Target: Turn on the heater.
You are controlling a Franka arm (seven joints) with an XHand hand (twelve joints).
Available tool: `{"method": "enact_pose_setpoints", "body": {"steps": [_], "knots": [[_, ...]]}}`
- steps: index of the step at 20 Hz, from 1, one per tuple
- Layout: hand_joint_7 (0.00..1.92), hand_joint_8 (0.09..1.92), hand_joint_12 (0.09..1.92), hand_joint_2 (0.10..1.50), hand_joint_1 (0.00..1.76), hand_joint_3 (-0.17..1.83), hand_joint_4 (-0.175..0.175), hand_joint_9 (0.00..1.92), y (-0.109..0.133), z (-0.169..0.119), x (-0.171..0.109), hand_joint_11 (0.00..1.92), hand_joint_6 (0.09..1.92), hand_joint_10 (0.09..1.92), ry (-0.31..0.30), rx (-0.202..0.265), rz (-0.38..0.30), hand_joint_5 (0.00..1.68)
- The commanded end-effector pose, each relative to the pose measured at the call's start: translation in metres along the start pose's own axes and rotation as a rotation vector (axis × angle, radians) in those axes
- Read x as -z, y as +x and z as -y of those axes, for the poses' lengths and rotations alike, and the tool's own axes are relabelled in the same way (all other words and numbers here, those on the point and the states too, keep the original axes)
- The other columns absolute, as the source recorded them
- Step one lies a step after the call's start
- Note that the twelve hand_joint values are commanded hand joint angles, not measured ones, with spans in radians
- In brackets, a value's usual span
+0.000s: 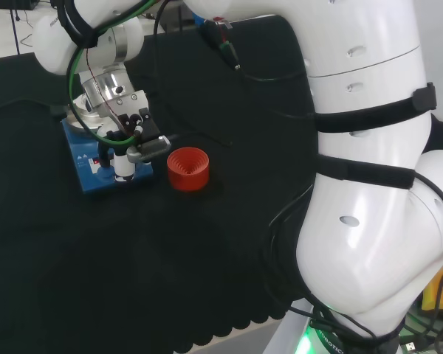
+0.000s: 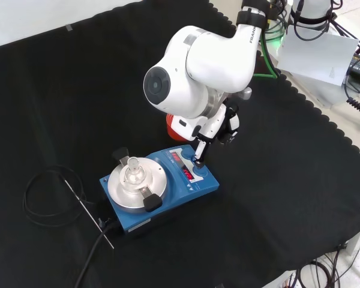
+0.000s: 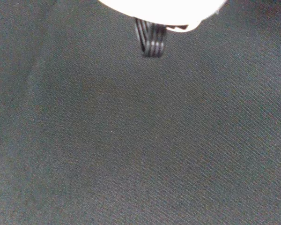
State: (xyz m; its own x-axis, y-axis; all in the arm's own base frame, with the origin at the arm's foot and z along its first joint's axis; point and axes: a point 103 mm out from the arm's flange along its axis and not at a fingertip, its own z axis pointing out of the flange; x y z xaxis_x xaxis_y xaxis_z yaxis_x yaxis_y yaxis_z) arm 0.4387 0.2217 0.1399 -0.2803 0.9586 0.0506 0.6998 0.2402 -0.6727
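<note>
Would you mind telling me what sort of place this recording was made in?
Most likely a robotics lab set up for chemistry work. A blue heater with a round metal plate and lit red displays sits on a black cloth, a red ribbed stand beside it, and the robot hand reaches to its panel.

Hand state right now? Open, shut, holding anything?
Hand: nearly shut, holding nothing; one of its fingers reaches straight down onto the heater control panel, by the lit red displays.
</note>
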Motion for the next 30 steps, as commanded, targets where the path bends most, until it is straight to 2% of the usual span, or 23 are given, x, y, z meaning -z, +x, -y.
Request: {"method": "enact_pose_setpoints", "body": {"steps": [1,30], "knots": [[1.59,1.60,1.42,0.67,1.45,1.10,-0.050,1.68,-0.0007,-0.0010,-0.0016,1.26,0.54,1.54,-0.001,-0.001,-0.003,0.28],[1.59,1.60,1.42,0.67,1.45,1.11,-0.052,1.68,0.0000,-0.0064,-0.0074,1.26,0.54,1.53,0.013,-0.006,0.005,0.29]]}}
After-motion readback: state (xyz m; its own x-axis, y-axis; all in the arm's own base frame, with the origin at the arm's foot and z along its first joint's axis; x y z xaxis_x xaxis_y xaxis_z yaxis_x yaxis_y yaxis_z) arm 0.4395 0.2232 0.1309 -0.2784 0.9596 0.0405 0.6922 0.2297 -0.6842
